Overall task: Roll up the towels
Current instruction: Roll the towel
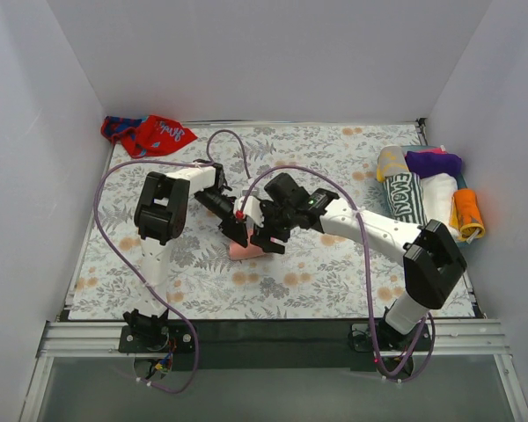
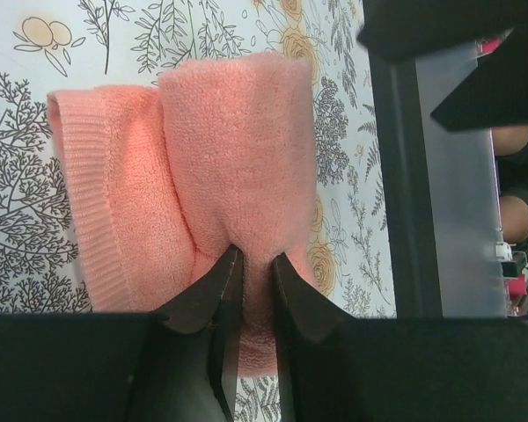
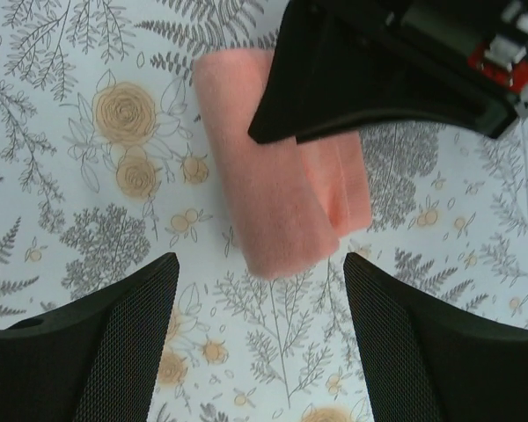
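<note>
You are watching the left gripper (image 2: 253,262) pinching a fold of the partly rolled salmon-pink towel (image 2: 238,149) mid-way across the floral table covering (image 1: 334,281), the right gripper (image 3: 260,264) hanging above with fingers spread, the red-and-blue towel (image 1: 150,134) lying at the covering's far-left corner.

The salmon-pink towel (image 2: 238,149) lies partly rolled at centre; the red-and-blue towel (image 1: 150,134) sits crumpled far-left.

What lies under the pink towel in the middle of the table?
The flowered table cover shows all around the pink towel, so the towel rests on it. The left gripper pinches its fold. The spot directly beneath is covered and cannot be seen.
</note>
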Motion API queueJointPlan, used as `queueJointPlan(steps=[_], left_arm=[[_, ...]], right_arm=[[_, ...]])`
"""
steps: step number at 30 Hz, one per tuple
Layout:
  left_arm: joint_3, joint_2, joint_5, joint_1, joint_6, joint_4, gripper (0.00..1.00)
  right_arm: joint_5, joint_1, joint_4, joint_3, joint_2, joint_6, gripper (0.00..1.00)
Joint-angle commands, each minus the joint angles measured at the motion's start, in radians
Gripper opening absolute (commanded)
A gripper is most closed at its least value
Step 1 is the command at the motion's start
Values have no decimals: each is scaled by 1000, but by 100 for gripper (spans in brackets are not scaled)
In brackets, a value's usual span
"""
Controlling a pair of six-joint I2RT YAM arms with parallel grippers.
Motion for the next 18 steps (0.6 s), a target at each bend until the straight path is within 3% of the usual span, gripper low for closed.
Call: queueJointPlan(steps=[1,5,13,17,18], left_arm=[[-11,70,-224,12,85,158,15],[-10,76,-223,18,94,151,17],[1,91,-209,26,107,137,20],[-7,82,-200,30,120,131,20],[-14,76,-195,32,127,129,20]], right_arm=[[90,43,164,-37,13,-61,68],[136,104,286,-94,36,-135,68],[116,149,311,-124,140,-225,63],[129,149,314,-145,186,-230,50],[129,146,316,-148,197,-232,41]])
